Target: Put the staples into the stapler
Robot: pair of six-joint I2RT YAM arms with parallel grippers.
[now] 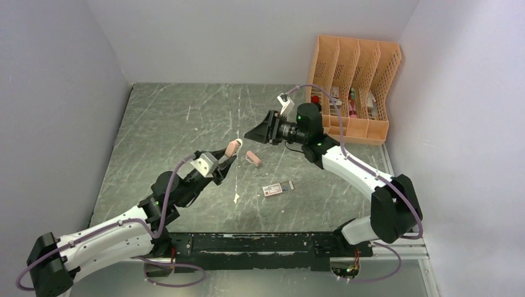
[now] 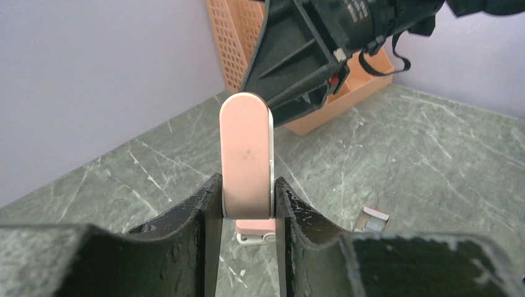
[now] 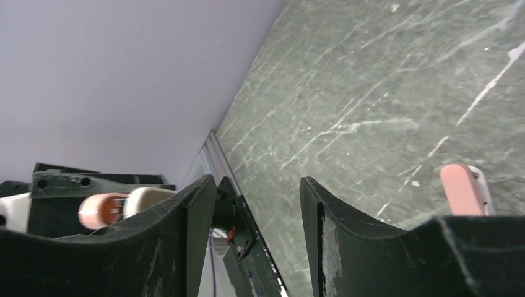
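Note:
My left gripper (image 1: pixel 228 159) (image 2: pixel 246 199) is shut on a salmon-pink mini stapler (image 1: pixel 234 148) (image 2: pixel 246 154) and holds it above the table, rounded end pointing forward. My right gripper (image 1: pixel 255 133) (image 3: pixel 259 193) hovers just beyond that end, open, with nothing between its fingers. A second pink stapler (image 1: pixel 253 159) (image 2: pixel 255 229) lies on the table under the held one. The staples box (image 1: pixel 277 189) (image 2: pixel 374 218), small and red-and-white with its grey tray slid partly out, lies on the table to the right. A pink stapler end (image 3: pixel 464 189) shows past my right finger.
An orange slotted desk organizer (image 1: pixel 353 86) (image 2: pixel 238 37) stands at the back right corner, holding small items. Grey walls close the table on three sides. The black base rail (image 1: pixel 260 242) runs along the near edge.

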